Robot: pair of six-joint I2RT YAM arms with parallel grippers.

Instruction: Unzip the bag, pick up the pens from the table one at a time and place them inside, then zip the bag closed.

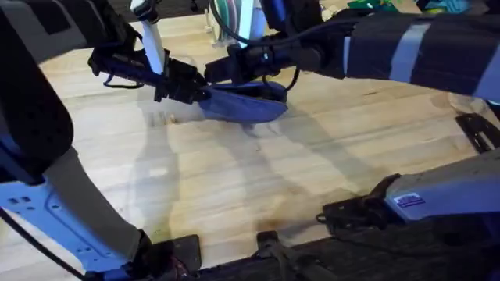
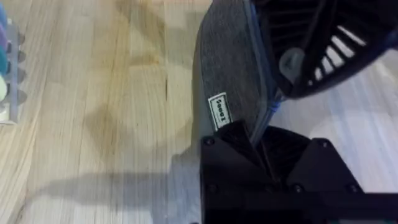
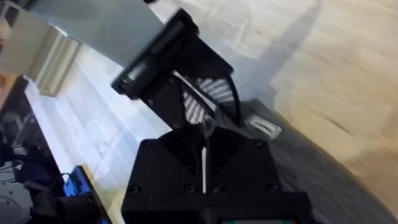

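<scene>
The blue-grey bag (image 1: pixel 248 103) lies at the far middle of the wooden table (image 1: pixel 234 179). My left gripper (image 1: pixel 197 90) is shut on the bag's left end; in the left wrist view its fingers (image 2: pixel 249 140) pinch the grey fabric (image 2: pixel 227 68) just past a white label (image 2: pixel 219 111). My right gripper (image 1: pixel 234 72) reaches in from the right over the bag's top edge. It is shut (image 3: pixel 204 132) on what looks like the zipper pull (image 2: pixel 289 62). The pens are out of view.
A white rack with coloured pieces (image 2: pixel 9 68) stands on the table beside the bag. A white-and-green object (image 1: pixel 234 17) and green items (image 1: pixel 375 6) sit along the far edge. Bare wood stretches from the bag toward the arm bases.
</scene>
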